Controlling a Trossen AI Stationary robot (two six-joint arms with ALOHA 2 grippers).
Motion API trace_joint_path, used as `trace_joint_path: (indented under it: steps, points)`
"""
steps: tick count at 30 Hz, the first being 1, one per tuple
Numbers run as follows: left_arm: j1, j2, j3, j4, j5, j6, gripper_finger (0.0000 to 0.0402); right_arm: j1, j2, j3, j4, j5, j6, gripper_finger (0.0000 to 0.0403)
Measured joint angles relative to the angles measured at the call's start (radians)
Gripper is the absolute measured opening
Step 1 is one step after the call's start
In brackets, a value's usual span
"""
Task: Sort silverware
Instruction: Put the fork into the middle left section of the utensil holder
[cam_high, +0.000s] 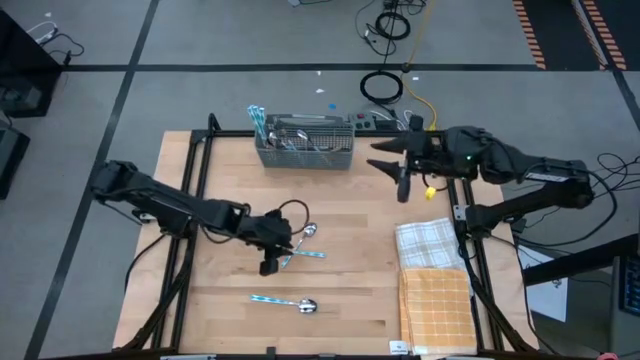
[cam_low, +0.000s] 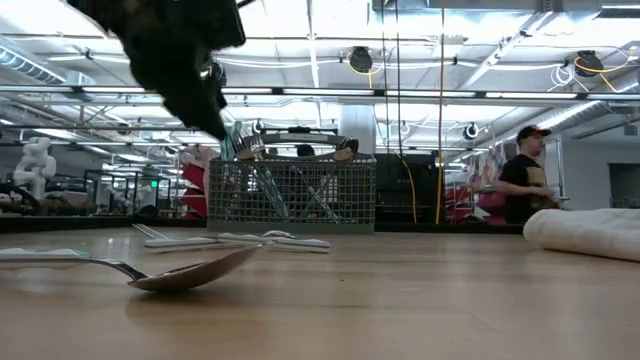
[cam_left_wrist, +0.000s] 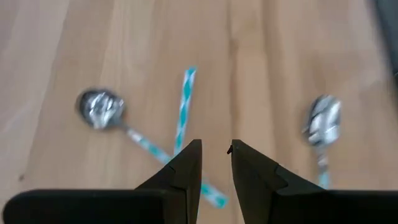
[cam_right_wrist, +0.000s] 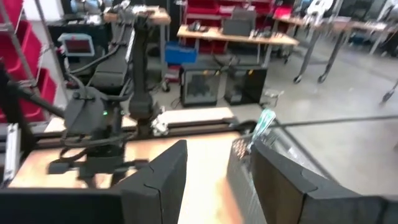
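Two pieces of silverware lie crossed on the wooden table: a spoon (cam_high: 309, 232) (cam_left_wrist: 99, 109) and a straight piece with a light blue handle (cam_high: 306, 254) (cam_left_wrist: 183, 112). A second spoon (cam_high: 300, 303) (cam_left_wrist: 323, 121) (cam_low: 190, 272) lies nearer the near edge. More silverware stands in the grey mesh basket (cam_high: 305, 143) (cam_low: 290, 190) at the far edge. My left gripper (cam_high: 270, 265) (cam_left_wrist: 216, 155) hovers open just left of the crossed pair, fingers pointing down, nothing between them. My right gripper (cam_high: 403, 185) (cam_right_wrist: 217, 180) waits open in the air, right of the basket.
A folded checked white towel (cam_high: 428, 245) and an orange towel (cam_high: 435, 305) lie along the table's right side, and only a whitish towel shows in the low view. Bare wood lies between the basket and the spoons. A person (cam_low: 520, 170) stands in the room beyond.
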Motion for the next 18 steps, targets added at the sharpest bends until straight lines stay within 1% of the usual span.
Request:
trace_joint_path:
  steps: [3, 5, 9, 13, 18]
  points:
    - [0.002, 0.033, 0.001, -0.047, -0.037, 0.041, 0.0090, 0.019, 0.007, 0.000, -0.020, -0.001, 0.015, 0.0164]
    - [0.011, 0.055, 0.001, -0.108, -0.056, 0.058, 0.0090, 0.029, 0.013, 0.000, -0.018, -0.001, 0.019, 0.0164]
    - [0.028, 0.090, 0.000, -0.187, -0.056, 0.075, 0.0090, 0.042, 0.025, 0.000, -0.019, -0.002, 0.020, 0.0164]
    - [0.034, 0.108, 0.000, -0.184, -0.017, 0.111, 0.0090, 0.043, 0.032, 0.000, -0.018, -0.006, 0.021, 0.0164]
    - [0.035, 0.112, 0.000, -0.167, -0.013, 0.121, 0.0090, 0.042, 0.036, -0.001, -0.023, -0.006, 0.021, 0.0164]
